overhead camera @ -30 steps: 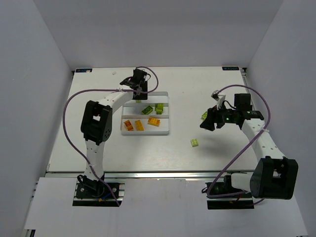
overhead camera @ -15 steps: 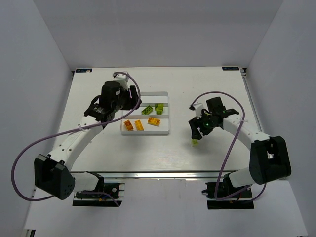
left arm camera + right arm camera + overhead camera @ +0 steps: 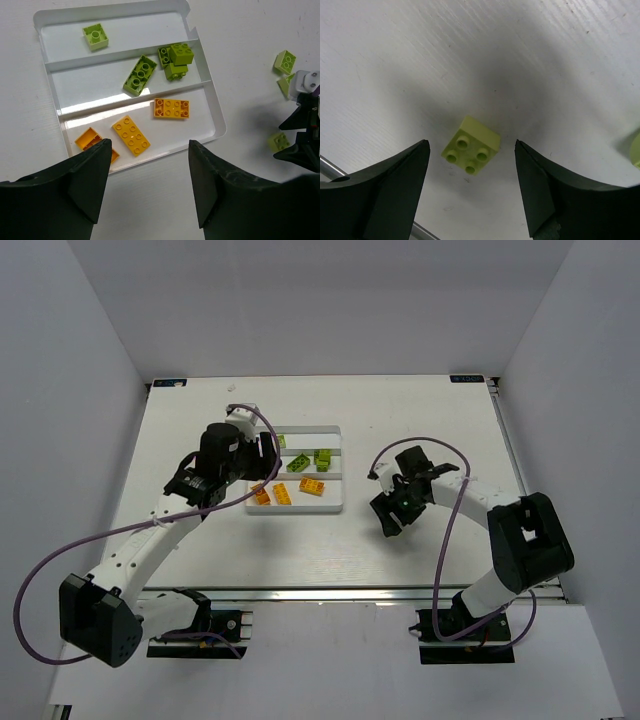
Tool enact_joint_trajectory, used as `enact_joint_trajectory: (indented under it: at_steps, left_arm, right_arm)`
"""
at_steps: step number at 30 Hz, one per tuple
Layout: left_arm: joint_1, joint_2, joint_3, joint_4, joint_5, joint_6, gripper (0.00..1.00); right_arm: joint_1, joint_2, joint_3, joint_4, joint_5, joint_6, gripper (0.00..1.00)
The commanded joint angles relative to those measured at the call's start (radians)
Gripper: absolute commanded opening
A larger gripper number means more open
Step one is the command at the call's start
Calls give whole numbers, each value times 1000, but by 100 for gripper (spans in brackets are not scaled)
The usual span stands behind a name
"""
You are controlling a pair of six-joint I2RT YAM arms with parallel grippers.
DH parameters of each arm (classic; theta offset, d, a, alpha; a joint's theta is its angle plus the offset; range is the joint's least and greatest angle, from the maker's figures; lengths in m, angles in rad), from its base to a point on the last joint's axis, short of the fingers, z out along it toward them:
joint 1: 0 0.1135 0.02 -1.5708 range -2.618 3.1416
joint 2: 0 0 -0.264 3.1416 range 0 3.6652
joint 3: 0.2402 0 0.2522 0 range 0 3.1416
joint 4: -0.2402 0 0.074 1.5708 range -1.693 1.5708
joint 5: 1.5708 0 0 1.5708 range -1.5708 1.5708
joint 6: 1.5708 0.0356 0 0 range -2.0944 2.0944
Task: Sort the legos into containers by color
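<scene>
The white tray (image 3: 215, 131) has three long compartments. The far one holds one lime lego (image 3: 95, 36). The middle one holds a long lime lego (image 3: 139, 75) and stacked lime legos (image 3: 175, 60). The near one holds three orange legos (image 3: 171, 108). My left gripper (image 3: 150, 150) is open and empty, above the table just off the tray's near edge; in the top view it (image 3: 265, 462) is at the tray's left side. My right gripper (image 3: 471, 145) is open, low over a lime 2x2 lego (image 3: 471, 152) lying on the table between its fingers, not touching it.
Three loose lime legos lie on the table right of the tray: two together (image 3: 285, 61) and one (image 3: 278, 141) under my right gripper (image 3: 388, 518). The right arm's purple cable loops above the table. White walls enclose the table.
My left arm has swung from the tray's far edge back to its left side. My right gripper has moved left and down over the lime lego on the table.
</scene>
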State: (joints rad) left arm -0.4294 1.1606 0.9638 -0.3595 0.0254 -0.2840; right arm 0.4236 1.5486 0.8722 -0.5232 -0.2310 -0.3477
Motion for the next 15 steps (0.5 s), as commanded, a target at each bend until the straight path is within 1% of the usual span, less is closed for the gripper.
enact_joint_trajectory:
  at_steps: [1,4,5,7,8,10,11,13,14,15]
  left_arm:
    - [3,-32,7,19,-10,14,72]
    - [3,-33,7,16,-10,16,73]
    - [3,-36,9,16,-45,17,73]
    - [3,-41,6,16,-61,19,73]
    - [3,-44,3,17,-64,20,73]
    - [3,-47,1,17,-68,22,73]
    - [3,-47,1,19,-70,20,73]
    - [3,-48,1,17,-73,25,73]
    - [3,-49,1,19,-77,26,73]
    - [3,-53,0,21,-79,28,73]
  right_arm:
    - [17,21,-9,6,28,-8,74]
    - [38,30,-15,9,44,-13,69]
    - [49,30,-16,11,56,-13,66]
    - [58,24,-21,12,65,-16,63]
    - [63,22,-22,15,77,-16,58]
    - [72,12,-25,15,87,-19,52]
    - [78,8,-25,12,99,-22,46]
    - [87,-5,-27,8,108,-27,39]
    - [87,-11,-29,8,113,-34,33]
    - [90,-27,-27,9,116,-39,31]
